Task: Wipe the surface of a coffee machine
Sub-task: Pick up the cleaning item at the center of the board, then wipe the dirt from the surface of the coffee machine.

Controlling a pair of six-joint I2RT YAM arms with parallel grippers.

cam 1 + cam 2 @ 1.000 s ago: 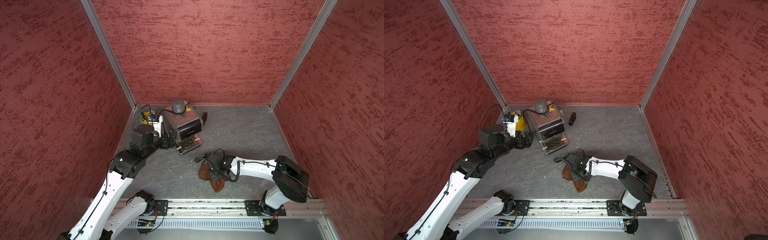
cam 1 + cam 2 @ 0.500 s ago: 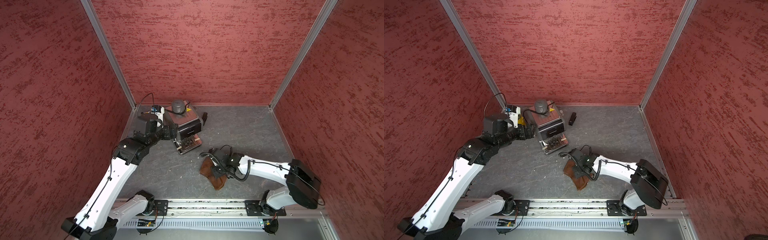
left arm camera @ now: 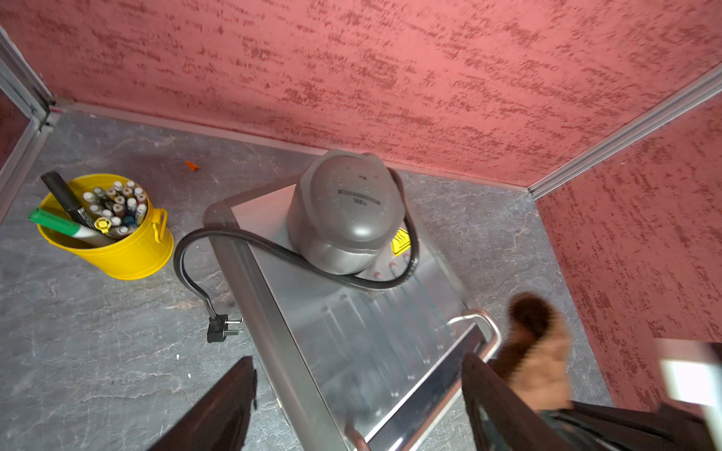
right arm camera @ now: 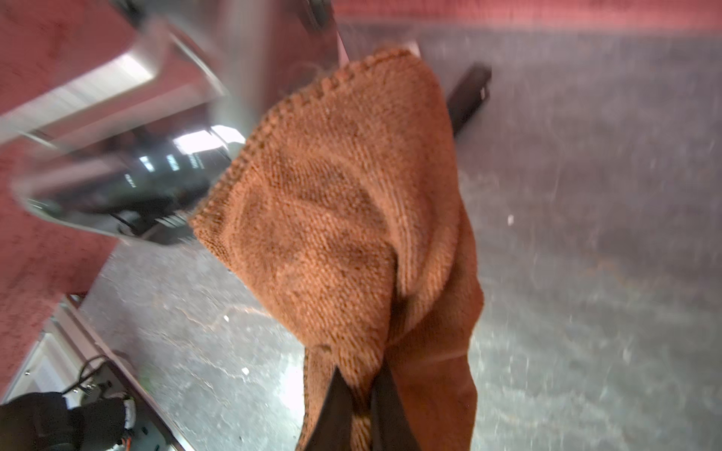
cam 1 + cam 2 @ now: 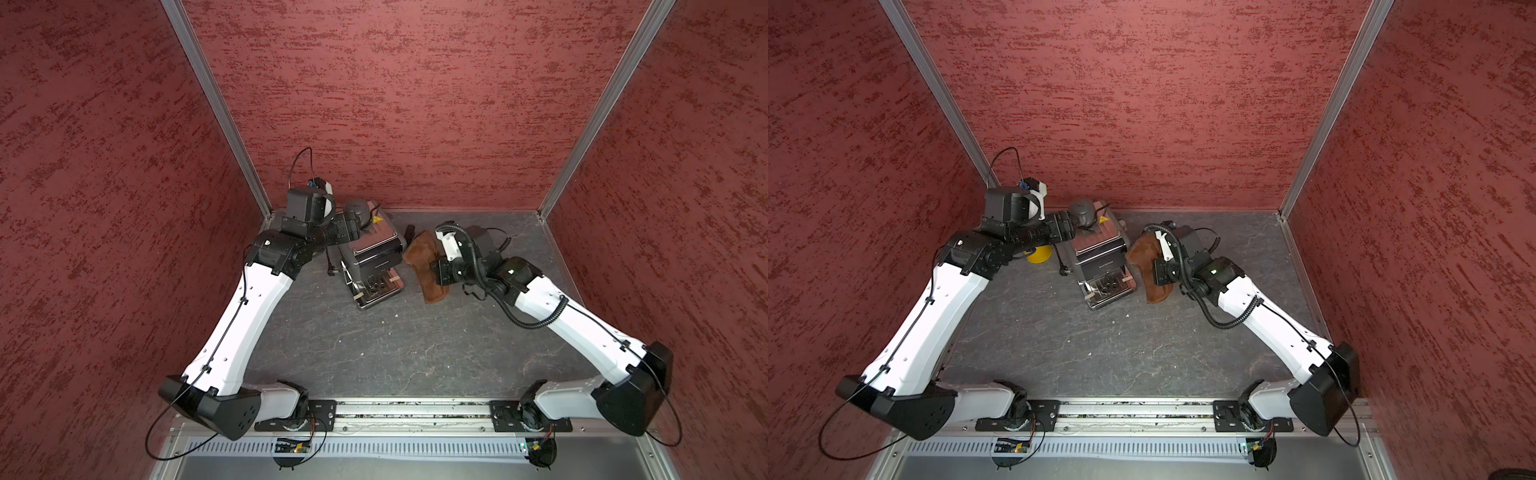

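Observation:
The coffee machine (image 5: 371, 254) (image 5: 1101, 254) stands near the back left corner, steel drip tray toward the front. Its grey domed cap (image 3: 345, 211) and black cord (image 3: 273, 250) sit on its steel top (image 3: 363, 324). My left gripper (image 3: 357, 363) (image 5: 353, 228) hovers over the top by the cap, open, its fingers either side of the top and holding nothing. A brown cloth (image 4: 351, 195) (image 5: 424, 259) (image 5: 1144, 259) hangs beside the machine's right side, with my right gripper (image 4: 361, 380) (image 5: 440, 270) shut on it. Whether the cloth touches the machine is unclear.
A yellow bucket of pens (image 3: 117, 250) (image 5: 1038, 253) stands left of the machine. The cord's plug (image 3: 220, 330) lies on the floor between them. A small black object (image 4: 467, 97) lies behind the cloth. Red walls close in on three sides.
My right arm lifted the cloth off the floor and carried it back to the machine's right side. My left arm rose from the machine's left side to above its top.

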